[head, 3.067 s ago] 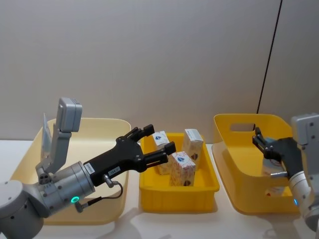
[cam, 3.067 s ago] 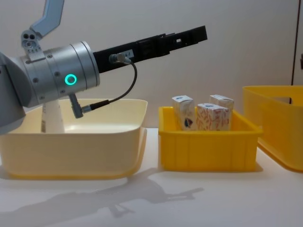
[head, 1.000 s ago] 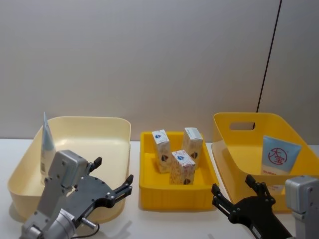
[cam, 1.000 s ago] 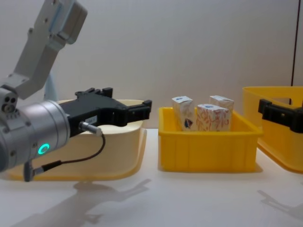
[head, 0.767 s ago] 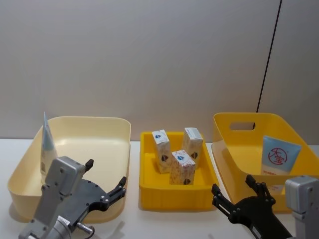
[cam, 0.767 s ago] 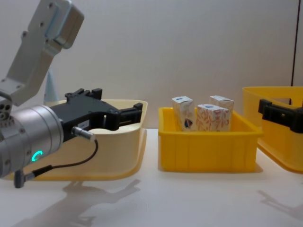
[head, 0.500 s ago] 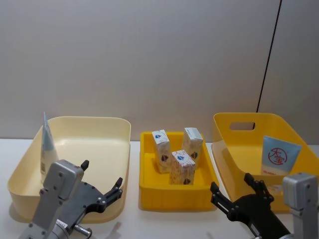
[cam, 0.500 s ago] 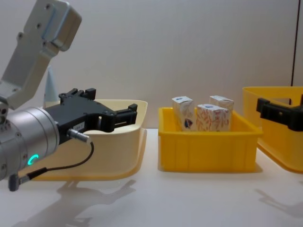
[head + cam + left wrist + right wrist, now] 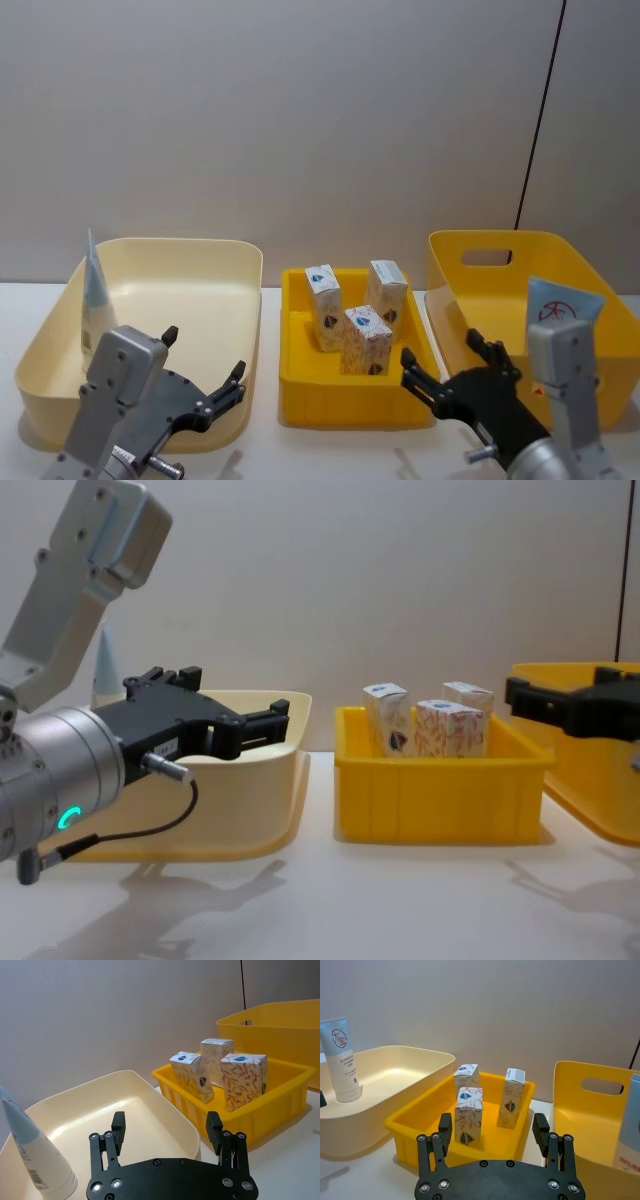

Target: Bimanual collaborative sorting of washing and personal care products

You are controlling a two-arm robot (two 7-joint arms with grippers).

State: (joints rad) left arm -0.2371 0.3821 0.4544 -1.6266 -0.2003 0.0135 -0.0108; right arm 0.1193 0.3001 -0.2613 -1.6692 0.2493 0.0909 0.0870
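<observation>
Worktop (image 9: 20, 292) layout, left to right: cream tub (image 9: 180, 245), small bin (image 9: 350, 400), large bin (image 9: 490, 240).

Tube 1 (image 9: 95, 300): upright, cap down, midway along the tub's left side, leaning on the wall. Red round logo faces the right wrist camera.

Tube 2 (image 9: 562, 303): in the large bin against its near wall, upright, lower part hidden behind the right arm.

Cartons, all in the small bin and all standing:
- back-left carton (image 9: 323, 303), tilted slightly in the left wrist view
- back-right carton (image 9: 386, 288), near the rear wall
- front carton (image 9: 365, 340), just in front of the other two; cannot tell if it touches them

Left gripper (image 9: 202, 358): released, jaws wide apart, nothing between them. It sits low at the near-right side of the tub, about at rim height in the chest view, and points forward. Well apart from tube 1.

Right gripper (image 9: 440, 352): released, jaws wide apart, empty. It is on the near side of the gap between the small bin and the large bin, about level with the large bin's rim in the chest view. From its wrist camera the front carton lies straight ahead between the fingers, not touched.
</observation>
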